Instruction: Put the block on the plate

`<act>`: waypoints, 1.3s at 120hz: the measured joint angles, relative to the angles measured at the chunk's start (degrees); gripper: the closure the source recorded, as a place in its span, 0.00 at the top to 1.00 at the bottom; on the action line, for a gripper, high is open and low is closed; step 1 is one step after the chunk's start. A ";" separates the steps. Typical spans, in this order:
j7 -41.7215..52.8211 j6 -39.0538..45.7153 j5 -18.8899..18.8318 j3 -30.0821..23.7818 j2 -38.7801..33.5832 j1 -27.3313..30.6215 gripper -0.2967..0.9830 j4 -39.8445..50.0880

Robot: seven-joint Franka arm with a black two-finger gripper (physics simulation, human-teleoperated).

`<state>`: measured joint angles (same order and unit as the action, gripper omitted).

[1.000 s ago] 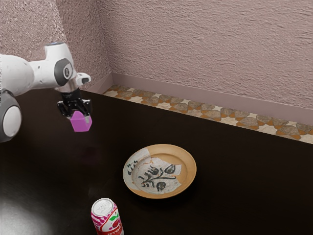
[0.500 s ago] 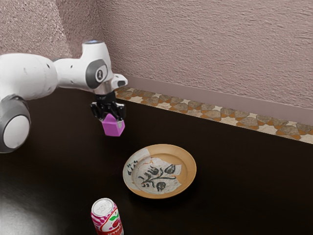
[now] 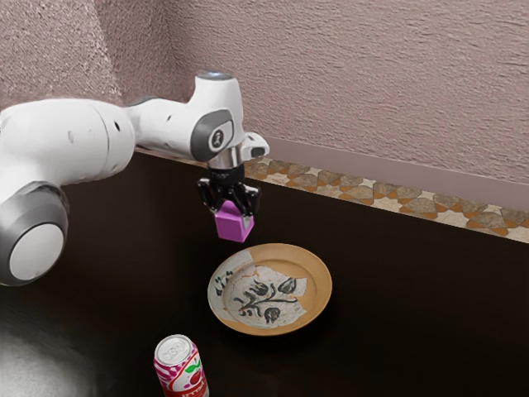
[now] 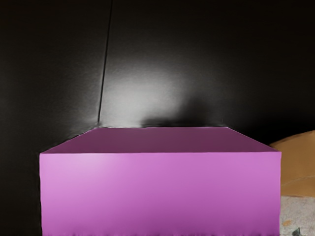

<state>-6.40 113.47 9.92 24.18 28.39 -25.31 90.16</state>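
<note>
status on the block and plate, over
Gripper shut on purple block, held up off the table. Plate bare, block not on it yet. Nothing visibly in the way.

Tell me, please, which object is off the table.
The purple block, held up by the end effector; the plate and can rest on the table.

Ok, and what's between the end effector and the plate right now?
The magenta block, held in the end effector. The exterior view shows it hanging there, off the table and not yet on the plate.
</note>
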 joint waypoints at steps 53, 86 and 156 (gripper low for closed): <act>-5.65 0.01 -0.72 0.73 -2.89 -8.01 0.52 5.13; -8.51 0.45 -0.29 0.41 -2.45 -12.75 0.52 7.25; -11.41 0.64 -1.07 0.43 -2.08 -14.57 0.73 6.79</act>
<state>-17.81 114.11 8.85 24.61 26.32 -39.88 96.95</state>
